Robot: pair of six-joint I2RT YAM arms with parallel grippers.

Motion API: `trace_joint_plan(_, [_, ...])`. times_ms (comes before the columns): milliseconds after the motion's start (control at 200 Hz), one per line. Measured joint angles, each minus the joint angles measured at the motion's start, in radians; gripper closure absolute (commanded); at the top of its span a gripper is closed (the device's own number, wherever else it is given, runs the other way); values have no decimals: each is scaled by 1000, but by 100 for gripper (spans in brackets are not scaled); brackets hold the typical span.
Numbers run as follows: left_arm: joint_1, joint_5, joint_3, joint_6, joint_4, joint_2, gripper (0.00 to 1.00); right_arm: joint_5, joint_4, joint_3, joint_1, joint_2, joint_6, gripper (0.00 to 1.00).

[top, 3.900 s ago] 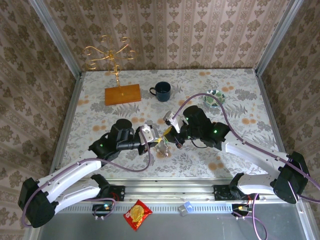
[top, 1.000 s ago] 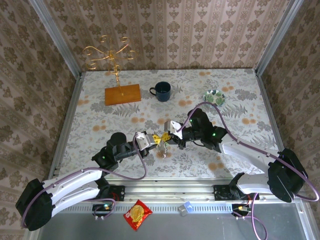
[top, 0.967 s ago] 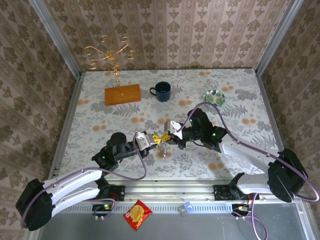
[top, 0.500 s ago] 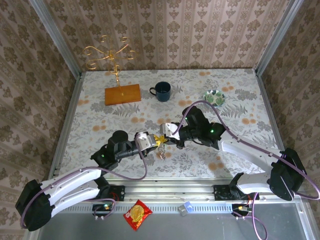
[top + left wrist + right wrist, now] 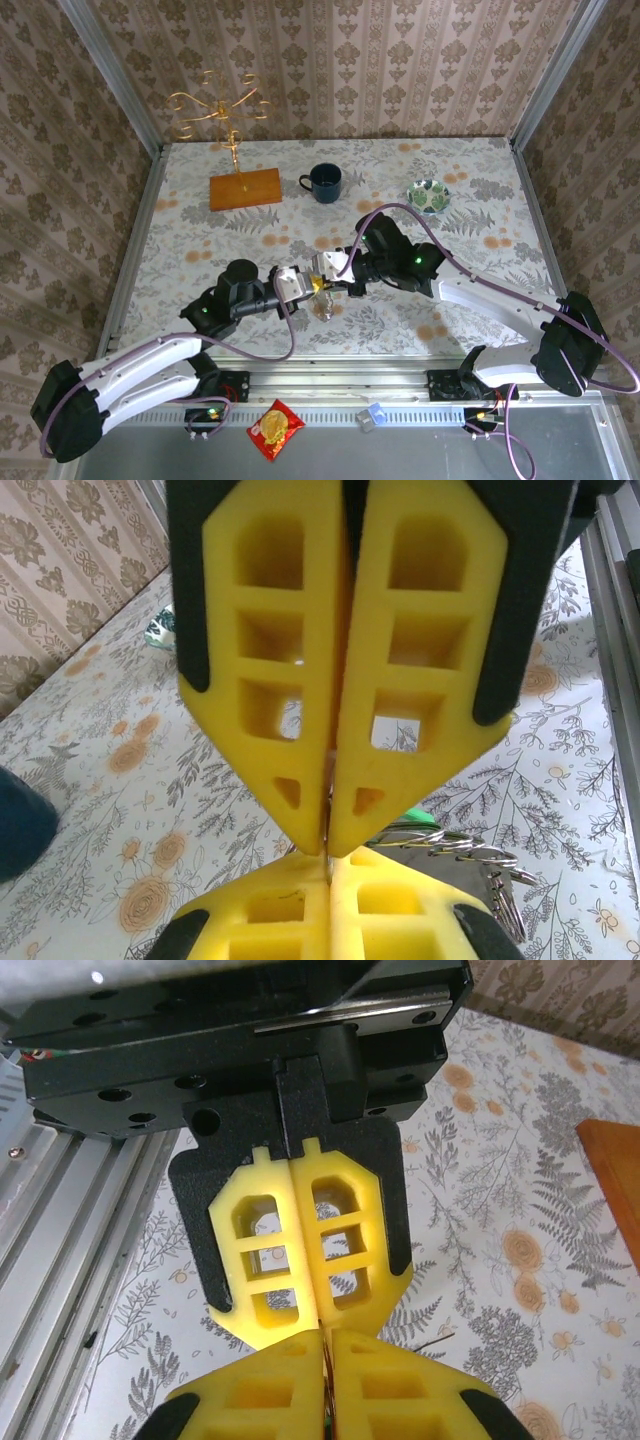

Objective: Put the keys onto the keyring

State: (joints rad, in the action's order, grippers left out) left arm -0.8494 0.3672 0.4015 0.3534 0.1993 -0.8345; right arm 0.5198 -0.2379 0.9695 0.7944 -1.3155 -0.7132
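Top external view: the left gripper (image 5: pixel 305 283) and the right gripper (image 5: pixel 332 275) meet tip to tip just below the centre of the frame, over the floral tabletop (image 5: pixel 480 290). Both sets of jaws are closed. The keyring (image 5: pixel 322 305) hangs just under the meeting point as a small metal bunch, and I cannot tell which jaws pinch it. A dark blue mug (image 5: pixel 324 182) sits at upper centre with a patterned bowl (image 5: pixel 429 194) to its right. A gold wire stand (image 5: pixel 215 108) rises from a wooden base (image 5: pixel 245 188) at upper left. A red snack packet (image 5: pixel 275 430) lies at the bottom edge, its print too small to read. Compared with half a second earlier, the tips meet at nearly the same spot, and the mug, bowl and stand have not moved.

Left wrist view: the left gripper's yellow fingers (image 5: pixel 270 680) press together, their tips touching the right gripper's above them. The keyring's wire rings show at lower right, with a sliver of the green key (image 5: pixel 395 825) beside them.

Right wrist view: the left gripper's jaws sit closed at centre, and the right gripper's own meet along a thin seam below.
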Motion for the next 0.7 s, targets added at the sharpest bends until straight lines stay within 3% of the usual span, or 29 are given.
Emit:
trace_joint_plan(90, [2,3,0,0,0,14,100,5,23,-17,-16,4,30,74])
trace_joint_plan(330, [6,14,-2,0,2,19,100,14,32,-41,-55,9,78,64])
trace_joint_plan(700, [6,14,-8,0,2,19,100,42,34,-92,-57,114,110,63])
